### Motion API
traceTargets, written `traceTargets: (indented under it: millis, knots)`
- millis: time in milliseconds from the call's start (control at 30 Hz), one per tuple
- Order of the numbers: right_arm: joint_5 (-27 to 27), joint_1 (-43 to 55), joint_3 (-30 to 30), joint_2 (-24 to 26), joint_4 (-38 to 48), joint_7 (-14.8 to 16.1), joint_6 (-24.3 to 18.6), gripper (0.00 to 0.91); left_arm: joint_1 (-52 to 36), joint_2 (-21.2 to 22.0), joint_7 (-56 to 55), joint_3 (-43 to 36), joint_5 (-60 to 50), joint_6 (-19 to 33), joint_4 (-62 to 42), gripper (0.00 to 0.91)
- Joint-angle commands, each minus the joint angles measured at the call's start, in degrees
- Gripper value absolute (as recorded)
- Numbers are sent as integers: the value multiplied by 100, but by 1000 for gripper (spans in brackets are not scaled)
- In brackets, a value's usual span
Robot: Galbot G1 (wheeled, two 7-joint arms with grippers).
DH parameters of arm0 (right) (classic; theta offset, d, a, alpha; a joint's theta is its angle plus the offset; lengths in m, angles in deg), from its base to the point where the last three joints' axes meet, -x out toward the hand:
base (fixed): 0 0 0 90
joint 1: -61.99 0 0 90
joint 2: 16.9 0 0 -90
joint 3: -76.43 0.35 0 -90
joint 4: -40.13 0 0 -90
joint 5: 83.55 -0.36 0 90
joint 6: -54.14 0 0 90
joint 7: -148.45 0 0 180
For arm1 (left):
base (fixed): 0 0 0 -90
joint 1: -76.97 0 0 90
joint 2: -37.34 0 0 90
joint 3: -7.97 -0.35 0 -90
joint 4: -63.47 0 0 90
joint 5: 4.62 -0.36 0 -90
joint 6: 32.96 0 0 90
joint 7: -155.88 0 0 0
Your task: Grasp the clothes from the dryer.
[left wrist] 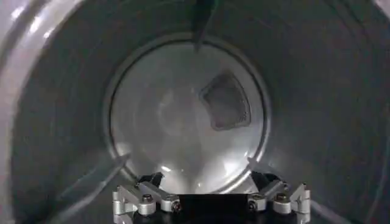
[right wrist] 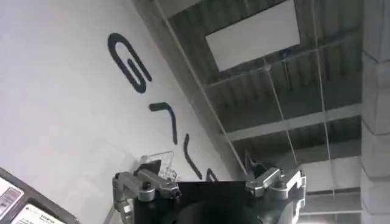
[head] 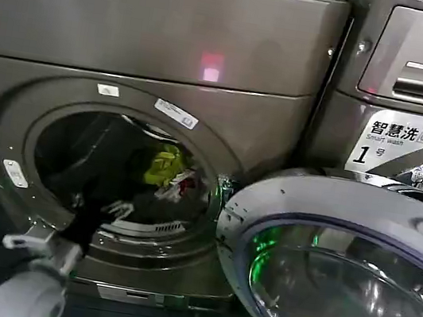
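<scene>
Swung fully open, the round glass door (head: 338, 275) hangs just beside the porthole on its right, its chrome rim taking up the lower room on that side. Behind it stands the dryer (head: 159, 30), dark grey-bronze, with a small pink light (head: 210, 68) glowing above the porthole. An LG machine (head: 417, 78) butts against the dryer's right edge.

The porthole rim (head: 15, 127) is unblocked along its top and right. The left arm (head: 29, 291) crosses the rim at the lower left and reaches into the drum. The left wrist view shows the pale round back wall (left wrist: 164, 115) with open space ahead.

The clothes (head: 166, 166) lie inside the porthole, right of its centre: a small soft heap, one yellow-green piece on top, white fabric with red marks below.

The left gripper (left wrist: 206, 179) is inside the drum, its fingers spread wide with nothing between them. The right gripper (right wrist: 206, 163) is likewise spread and empty, tilted up toward a lettered wall (right wrist: 67, 122); its place relative to the porthole cannot be told.
</scene>
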Motion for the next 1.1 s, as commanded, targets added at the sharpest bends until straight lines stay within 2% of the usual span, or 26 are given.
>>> traceTargets:
  millis: [33, 333, 500, 700, 833, 933, 1100]
  knots:
    - [-4, 2, 10, -3, 6, 8, -4, 907, -1535, 37, -55, -417, -17, 230, -1845, 907]
    - [-23, 2, 30, 20, 61, 37, -23, 907, -2979, 283, 87, -545, -166, 636, -3789, 907]
    - [-21, 38, -21, 41, 42, 41, -35, 907, -3495, 293, 380, -674, -333, 763, -4652, 907]
    - [-17, 51, -33, 70, 103, 51, -53, 907, -4210, 519, 601, -614, -568, 994, -5762, 907]
    - [-17, 82, -35, 89, 116, 51, -54, 907, -4576, 630, 792, -618, -577, 951, -6385, 907]
    - [-21, 91, -50, 110, 108, 31, -103, 907, -4781, 622, 1252, -798, -590, 795, -6786, 907]
    - [-13, 64, -55, 120, 136, 45, -118, 907, -5169, 421, 2931, -1581, -881, 482, -7248, 907]
